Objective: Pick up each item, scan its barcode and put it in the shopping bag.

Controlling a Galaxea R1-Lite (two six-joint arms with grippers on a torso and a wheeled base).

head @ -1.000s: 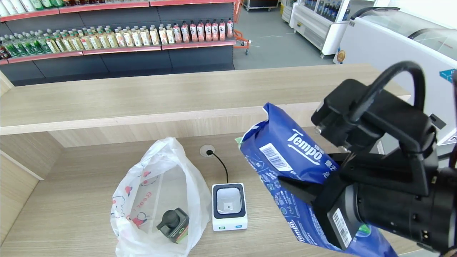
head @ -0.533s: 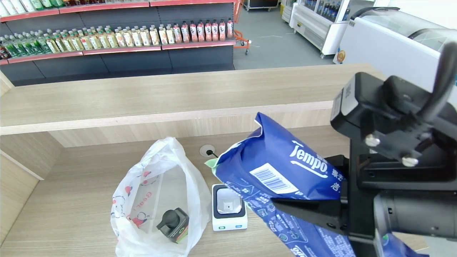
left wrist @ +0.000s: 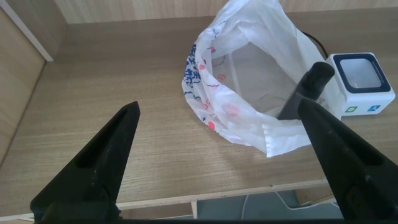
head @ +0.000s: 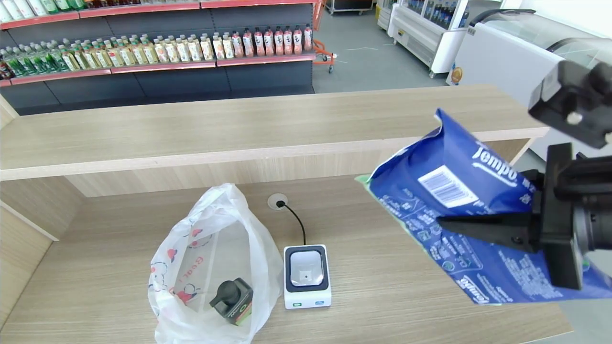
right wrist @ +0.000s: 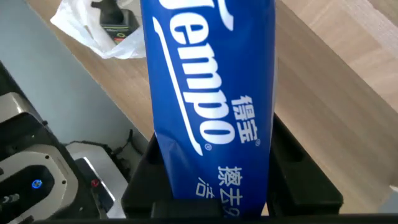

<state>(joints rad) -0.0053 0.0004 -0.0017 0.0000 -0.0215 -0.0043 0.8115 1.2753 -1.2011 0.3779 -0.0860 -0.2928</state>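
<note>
1. Your surface [head: 373, 267] carries the bag and the scanner.
2. The blue pack [head: 449, 191] hangs tilted in the air over the surface's right side, well apart from the scanner, with its barcode facing up.
3. Your right end effector [head: 478, 210] is clamped on the pack.
4. The bag [head: 191, 258] stands open, just left of the scanner.
5. Your left end effector [left wrist: 219, 112] is spread wide above the surface's near edge, by the bag.
6. The scanner [head: 306, 276] sits window up.
7. A black item [head: 231, 296] lies in the bag.

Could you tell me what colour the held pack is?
The pack is blue with white lettering; best in head view.
</note>
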